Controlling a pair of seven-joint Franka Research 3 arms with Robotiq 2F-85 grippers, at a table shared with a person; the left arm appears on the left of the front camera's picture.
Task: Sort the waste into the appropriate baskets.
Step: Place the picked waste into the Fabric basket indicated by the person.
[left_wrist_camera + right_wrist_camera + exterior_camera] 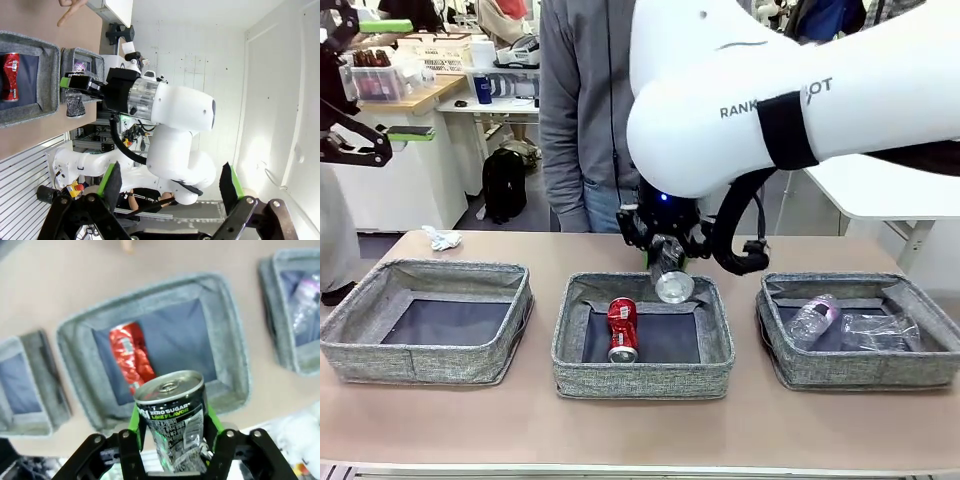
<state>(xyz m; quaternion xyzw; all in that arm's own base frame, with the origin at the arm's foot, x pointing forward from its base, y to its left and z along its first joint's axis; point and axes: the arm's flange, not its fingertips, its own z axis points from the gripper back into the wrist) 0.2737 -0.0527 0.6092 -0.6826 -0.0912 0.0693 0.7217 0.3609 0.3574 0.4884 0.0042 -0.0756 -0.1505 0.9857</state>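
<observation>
The right claw (667,262) is clamped on the black-and-silver can (672,280), green pads pressed to either side of the can's body. The can hangs tilted, long axis running out along the fingers, silver bottom end leading, pointed down and toward the robot's side. Directly under that end sits the middle basket (642,378). In the front view the claw hovers above its far wall, and in the right wrist view the dark floor opens straight ahead of the fingers. The red can (622,328) lies flat on that floor, below the claw and off to the robot's left of it, with bare floor on the other side. That gap looks like the spot for a drop, and the claw seems to need only a little more travel over the floor before letting go.

Off to the claw's right, the right basket (860,372) holds both bottles (812,320). Well away on its left, the paper wad (442,238) sits on the counter (640,430) beyond the left basket (420,365). The left claw (398,80) hangs high on that side, jaws wide, holding nothing, and I'd say it's the nearer arm for the wad.
</observation>
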